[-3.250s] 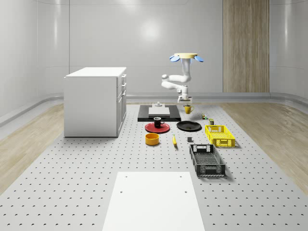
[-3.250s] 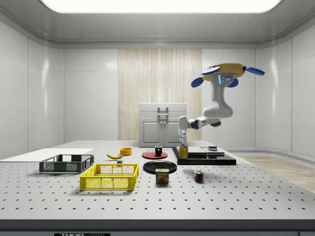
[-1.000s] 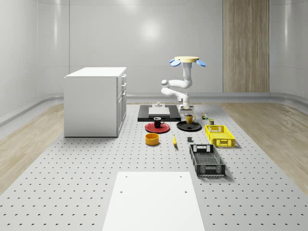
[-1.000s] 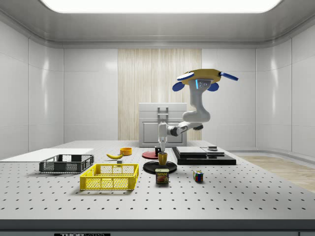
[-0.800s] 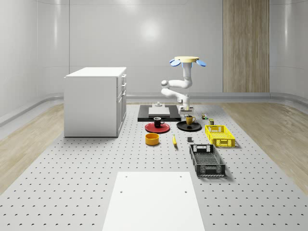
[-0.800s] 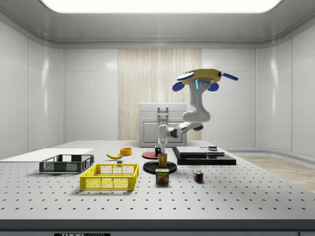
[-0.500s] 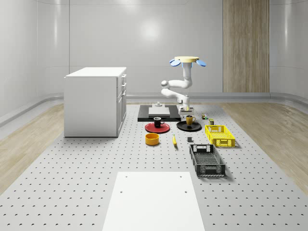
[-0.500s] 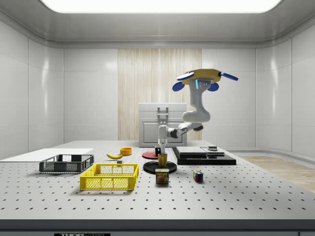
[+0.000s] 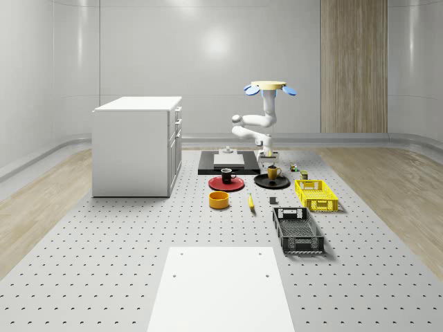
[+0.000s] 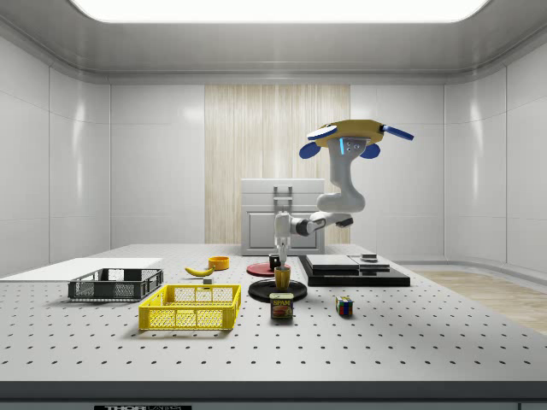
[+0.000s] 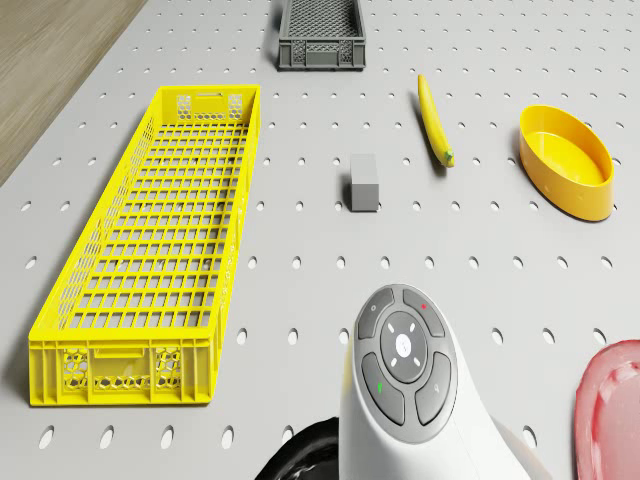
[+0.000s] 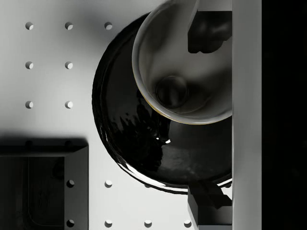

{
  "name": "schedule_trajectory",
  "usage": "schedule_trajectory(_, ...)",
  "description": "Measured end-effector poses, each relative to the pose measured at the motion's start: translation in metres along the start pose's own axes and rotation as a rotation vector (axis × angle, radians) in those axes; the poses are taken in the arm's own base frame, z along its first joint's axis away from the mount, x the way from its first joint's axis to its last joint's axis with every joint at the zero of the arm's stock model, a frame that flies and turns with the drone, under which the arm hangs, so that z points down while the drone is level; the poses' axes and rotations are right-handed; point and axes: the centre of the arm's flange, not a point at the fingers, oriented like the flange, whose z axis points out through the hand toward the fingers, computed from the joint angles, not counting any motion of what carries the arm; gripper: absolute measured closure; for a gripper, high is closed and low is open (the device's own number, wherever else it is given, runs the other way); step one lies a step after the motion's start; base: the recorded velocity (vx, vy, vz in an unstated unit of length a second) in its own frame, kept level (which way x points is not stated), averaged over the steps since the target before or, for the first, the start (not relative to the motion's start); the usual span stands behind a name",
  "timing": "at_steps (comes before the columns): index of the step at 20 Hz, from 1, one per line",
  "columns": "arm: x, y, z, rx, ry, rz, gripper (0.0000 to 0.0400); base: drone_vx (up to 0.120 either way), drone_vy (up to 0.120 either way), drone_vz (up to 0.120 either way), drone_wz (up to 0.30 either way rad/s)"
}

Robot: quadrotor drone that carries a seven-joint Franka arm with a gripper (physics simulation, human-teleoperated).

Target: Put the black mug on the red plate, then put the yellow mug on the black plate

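The yellow mug (image 9: 273, 172) (image 10: 283, 277) stands upright on the black plate (image 9: 271, 182) (image 10: 275, 292). My gripper (image 9: 266, 163) (image 10: 280, 262) (image 12: 209, 117) hangs just above the mug's rim, open, with one fingertip (image 12: 210, 29) over the mug's mouth (image 12: 182, 67) and the other beyond its rim over the plate (image 12: 139, 129). The black mug (image 9: 227, 176) (image 10: 274, 260) sits on the red plate (image 9: 225, 185) (image 10: 267, 270). The drone (image 9: 269, 87) (image 10: 355, 137) hovers over the table behind the black plate, its arm reaching down and forward.
A yellow crate (image 9: 316, 194) (image 11: 150, 250), grey crate (image 9: 297, 230) (image 11: 320, 35), banana (image 11: 435, 120), yellow bowl (image 9: 219, 200) (image 11: 565, 175) and small grey block (image 11: 365, 183) lie nearby. A black platform (image 9: 228, 163) and white cabinet (image 9: 135, 146) stand behind. A can (image 10: 281, 307) and cube (image 10: 344, 306) sit by the plate.
The fingers have spread apart and let go of the yellow mug, which stays standing on the black plate. The drone has held its place while letting go.
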Motion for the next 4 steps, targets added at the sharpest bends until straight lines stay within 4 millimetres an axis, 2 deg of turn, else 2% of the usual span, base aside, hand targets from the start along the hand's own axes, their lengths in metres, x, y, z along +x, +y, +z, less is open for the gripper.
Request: schedule_trajectory(4, 0.0000, 0.0000, -0.0023, 0.000, 0.000, 0.000, 0.0002, 0.000, 0.000, 0.000, 0.000)
